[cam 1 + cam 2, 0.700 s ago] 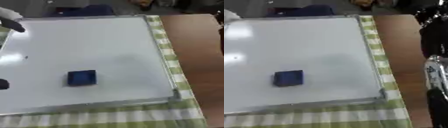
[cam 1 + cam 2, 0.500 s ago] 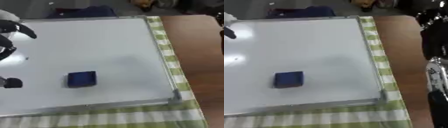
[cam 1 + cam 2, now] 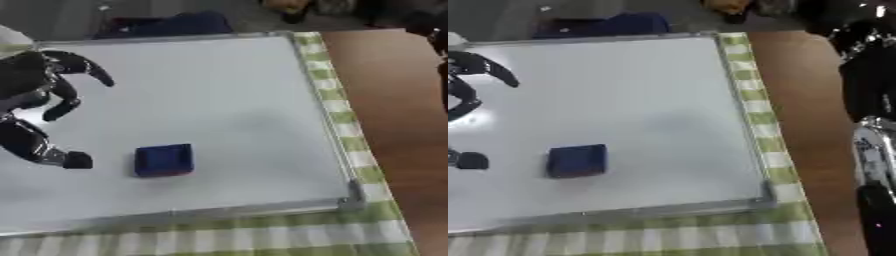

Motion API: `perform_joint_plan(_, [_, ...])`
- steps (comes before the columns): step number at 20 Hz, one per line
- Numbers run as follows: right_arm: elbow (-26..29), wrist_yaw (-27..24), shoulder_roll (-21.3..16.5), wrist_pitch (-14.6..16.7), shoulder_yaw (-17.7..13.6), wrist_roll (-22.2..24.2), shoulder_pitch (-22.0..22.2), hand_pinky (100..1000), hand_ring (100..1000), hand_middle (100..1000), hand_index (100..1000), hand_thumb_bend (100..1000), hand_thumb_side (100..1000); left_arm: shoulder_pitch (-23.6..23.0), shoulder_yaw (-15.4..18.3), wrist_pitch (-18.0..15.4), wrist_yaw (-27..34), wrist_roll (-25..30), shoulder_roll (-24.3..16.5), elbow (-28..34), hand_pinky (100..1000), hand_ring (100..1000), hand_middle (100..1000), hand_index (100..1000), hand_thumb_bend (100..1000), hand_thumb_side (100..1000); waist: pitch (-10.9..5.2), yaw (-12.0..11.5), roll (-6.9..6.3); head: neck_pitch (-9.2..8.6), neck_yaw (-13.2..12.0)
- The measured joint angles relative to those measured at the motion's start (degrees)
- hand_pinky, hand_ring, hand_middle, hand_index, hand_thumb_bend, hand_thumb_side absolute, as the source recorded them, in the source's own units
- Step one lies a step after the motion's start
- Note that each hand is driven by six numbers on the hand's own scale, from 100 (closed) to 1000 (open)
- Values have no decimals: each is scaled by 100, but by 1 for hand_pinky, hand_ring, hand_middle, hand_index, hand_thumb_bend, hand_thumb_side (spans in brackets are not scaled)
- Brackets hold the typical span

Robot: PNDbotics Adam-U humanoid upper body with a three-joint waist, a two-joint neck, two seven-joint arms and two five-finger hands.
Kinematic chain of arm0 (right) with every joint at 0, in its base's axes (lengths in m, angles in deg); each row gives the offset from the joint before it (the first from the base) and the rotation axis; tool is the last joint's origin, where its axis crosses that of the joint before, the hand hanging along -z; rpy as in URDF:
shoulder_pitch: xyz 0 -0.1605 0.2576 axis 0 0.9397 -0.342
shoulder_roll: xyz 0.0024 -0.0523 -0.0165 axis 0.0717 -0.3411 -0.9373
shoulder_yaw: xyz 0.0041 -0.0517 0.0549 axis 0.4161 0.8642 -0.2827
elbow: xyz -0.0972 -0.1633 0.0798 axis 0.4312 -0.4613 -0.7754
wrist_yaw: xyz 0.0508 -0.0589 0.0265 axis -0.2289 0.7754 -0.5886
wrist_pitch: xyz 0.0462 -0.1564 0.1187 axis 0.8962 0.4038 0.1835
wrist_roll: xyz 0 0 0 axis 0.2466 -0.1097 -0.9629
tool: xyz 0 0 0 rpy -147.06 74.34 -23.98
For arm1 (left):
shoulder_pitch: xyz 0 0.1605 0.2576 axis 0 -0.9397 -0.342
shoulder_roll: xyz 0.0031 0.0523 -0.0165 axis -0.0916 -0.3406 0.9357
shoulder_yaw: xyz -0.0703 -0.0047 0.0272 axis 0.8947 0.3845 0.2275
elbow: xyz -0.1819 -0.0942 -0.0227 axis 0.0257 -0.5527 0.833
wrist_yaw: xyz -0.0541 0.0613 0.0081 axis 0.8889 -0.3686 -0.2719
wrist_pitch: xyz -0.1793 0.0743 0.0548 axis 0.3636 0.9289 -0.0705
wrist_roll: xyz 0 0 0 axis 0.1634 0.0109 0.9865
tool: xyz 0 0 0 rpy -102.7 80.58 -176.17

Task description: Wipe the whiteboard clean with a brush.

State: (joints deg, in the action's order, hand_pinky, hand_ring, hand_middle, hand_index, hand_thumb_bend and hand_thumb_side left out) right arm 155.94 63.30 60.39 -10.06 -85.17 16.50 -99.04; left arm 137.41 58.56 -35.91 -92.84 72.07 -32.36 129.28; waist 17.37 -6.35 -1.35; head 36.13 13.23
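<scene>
The left hand (image 3: pixel 35 100) hovers over the left part of the whiteboard (image 3: pixel 227 90), fingers spread and lightly curved, thumb low, holding nothing. It stands just left of the brush (image 3: pixel 164 160) without touching it. The right arm shows only as a dark mass along the right edge of the right eye view; its hand is only partly visible, so its state cannot be told.

The brush is a small dark blue block lying flat on the lower left area of the whiteboard, well clear of the frame. It appears to be light and rigid on top, probably with a soft wiping face underneath; it should slide easily on the smooth board. Recommended hold: thumb on one long side, fingers on the opposite side, pressing down while gripping so it does not skate away.

Count: one brush, one whiteboard, one green checked cloth (image 3: pixel 337 90) beneath it, one brown table (image 3: pixel 394 100). No clear marks are discernible on the board surface.
</scene>
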Motion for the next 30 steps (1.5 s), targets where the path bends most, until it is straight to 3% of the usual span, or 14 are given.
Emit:
perform_joint_plan(4, [0,-4,0,6,13,5,-31,731,639,526,593,193,1000,51,11,102,-198,102,407,-269,796,792,718,157,630,831,0,32,12,0,29])
perform_joint_plan(14, [0,-53,0,25,31,-35,-49,732,640,527,594,189,1000,-89,249,338,-900,318,1283,-639,849,805,685,211,670,805,-8,127,46,2,3])
perform_joint_plan(18, [0,-60,0,20,31,-36,-48,733,639,527,594,187,1000,-127,278,378,-1163,293,1445,-837,854,816,671,223,683,761,-11,138,42,2,-3])
perform_joint_plan(22, [0,-60,0,11,31,-33,-47,734,639,525,593,190,1000,-141,251,367,-1344,271,1505,-979,818,797,679,154,725,730,-12,138,39,2,-4])
perform_joint_plan(30, [0,-60,2,-15,31,-19,-45,735,638,523,593,191,1000,-173,248,289,-1773,196,1581,-1207,814,809,703,138,687,711,-12,140,43,2,-5])
